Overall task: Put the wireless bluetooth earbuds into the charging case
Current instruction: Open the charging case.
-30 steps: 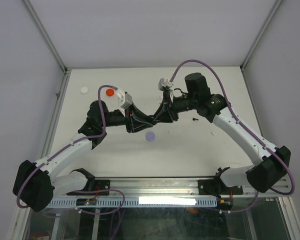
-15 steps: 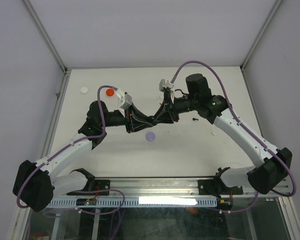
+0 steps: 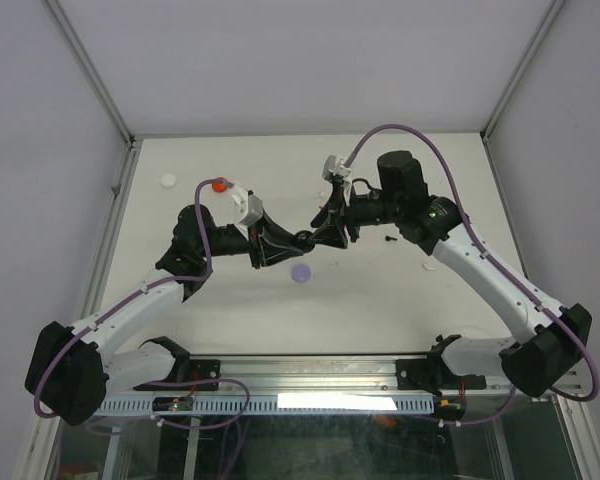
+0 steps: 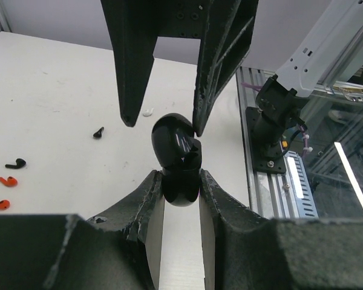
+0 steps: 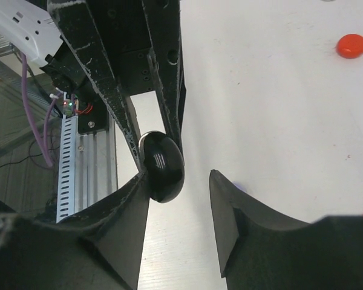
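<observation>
2 grippers, 1 glossy black case (image 4: pixel 175 148) in mid-air!
Our left gripper (image 4: pixel 181 178) pinches its lower half tight. Our right gripper (image 5: pixel 179 176) spreads wide round the top, possibly touching. It looks hard, light and slippery, so we'd grip either half, off the seam. Earbuds (image 4: pixel 15 163) lie on the table (image 4: pixel 48 90).

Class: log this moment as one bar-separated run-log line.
left gripper: shut on glossy black round charging case | right gripper: open, one finger against case | red and black earbuds: loose on white table
</observation>
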Controlling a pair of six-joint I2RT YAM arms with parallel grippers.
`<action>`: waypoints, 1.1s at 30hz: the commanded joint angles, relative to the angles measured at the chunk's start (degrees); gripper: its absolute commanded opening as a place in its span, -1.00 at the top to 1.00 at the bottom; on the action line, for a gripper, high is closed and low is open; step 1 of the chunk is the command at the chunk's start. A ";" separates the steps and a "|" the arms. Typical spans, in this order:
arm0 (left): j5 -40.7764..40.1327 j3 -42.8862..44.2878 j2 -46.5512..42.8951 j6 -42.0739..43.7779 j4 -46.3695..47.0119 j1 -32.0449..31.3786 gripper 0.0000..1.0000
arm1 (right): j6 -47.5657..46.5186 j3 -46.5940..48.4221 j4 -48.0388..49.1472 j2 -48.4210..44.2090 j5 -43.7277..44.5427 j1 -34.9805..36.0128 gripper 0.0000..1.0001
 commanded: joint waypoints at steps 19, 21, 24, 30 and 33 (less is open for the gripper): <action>-7.36 -3.48 -2.96 3.63 7.23 0.28 1.00 | 6.13 1.32 5.24 -4.10 13.71 -0.15 -0.20; -8.93 -3.87 -2.93 3.64 7.57 0.31 1.00 | 6.94 2.08 3.15 -4.06 17.77 -0.15 -0.24; -11.49 -5.28 -4.18 4.32 8.04 0.28 1.00 | 8.63 2.50 0.78 -3.85 24.65 -0.47 -0.30; -18.93 -10.60 -9.73 5.82 12.39 0.30 1.00 | 11.73 1.43 -2.56 -1.32 35.64 -2.27 -0.35; -20.58 -10.99 -10.76 7.47 12.04 0.33 1.00 | 13.65 0.89 -3.59 1.17 40.91 -3.51 -0.35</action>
